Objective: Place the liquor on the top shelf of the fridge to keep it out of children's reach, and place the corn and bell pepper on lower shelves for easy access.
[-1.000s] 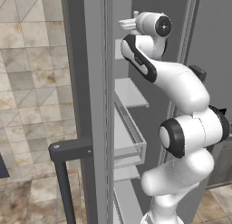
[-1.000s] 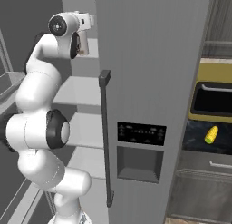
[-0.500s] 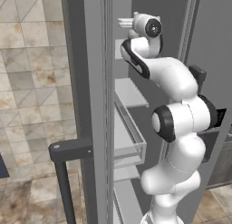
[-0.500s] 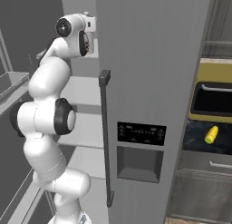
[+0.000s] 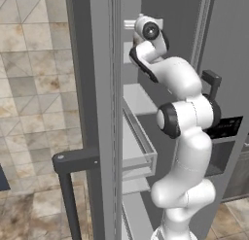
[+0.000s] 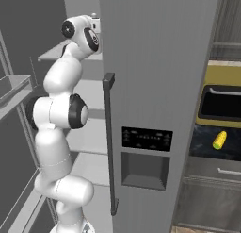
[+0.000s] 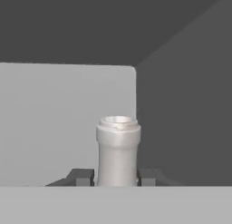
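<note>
Gripping the liquor (image 7: 118,148), fingers (image 7: 81,177) face the fridge (image 6: 155,62) corner.

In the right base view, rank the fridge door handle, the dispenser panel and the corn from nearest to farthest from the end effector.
1. Fridge door handle, just right of the end effector, lower.
2. Dispenser panel, lower on the door.
3. Corn, far right on the counter.

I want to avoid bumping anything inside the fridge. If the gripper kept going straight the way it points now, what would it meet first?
The gripper, shut on the liquor, points toward the fridge's light grey back wall. Nothing stands between; that wall is likely first, though depth is unclear.
</note>
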